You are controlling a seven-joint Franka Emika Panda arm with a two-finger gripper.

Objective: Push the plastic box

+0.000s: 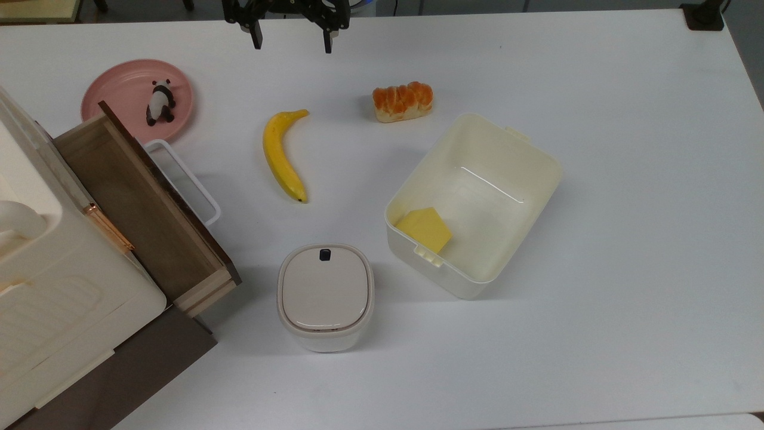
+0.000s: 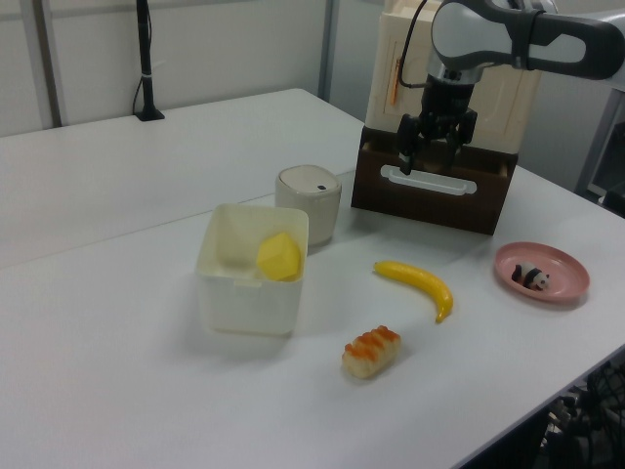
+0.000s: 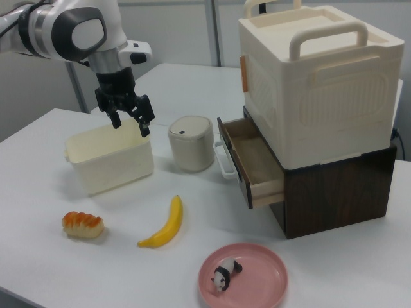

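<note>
The plastic box (image 1: 498,197) is a lidless cream tub standing at an angle right of the table's middle in the top view, with a yellow block (image 1: 425,230) in one corner. It also shows in the left view (image 2: 249,288) and the right view (image 3: 112,167). My gripper (image 1: 292,40) hangs open and empty in the air at the top view's upper edge, up and left of the box and well apart from it. In the left view the gripper (image 2: 428,156) appears before the drawer; in the right view the gripper (image 3: 130,125) overlaps the box's far rim.
A banana (image 1: 282,156) and a bread loaf (image 1: 403,101) lie between gripper and box. A small lidded bin (image 1: 325,295) stands left of the box. A cream cabinet with an open wooden drawer (image 1: 137,203) and a pink plate (image 1: 122,92) with a panda figure are at the top view's left.
</note>
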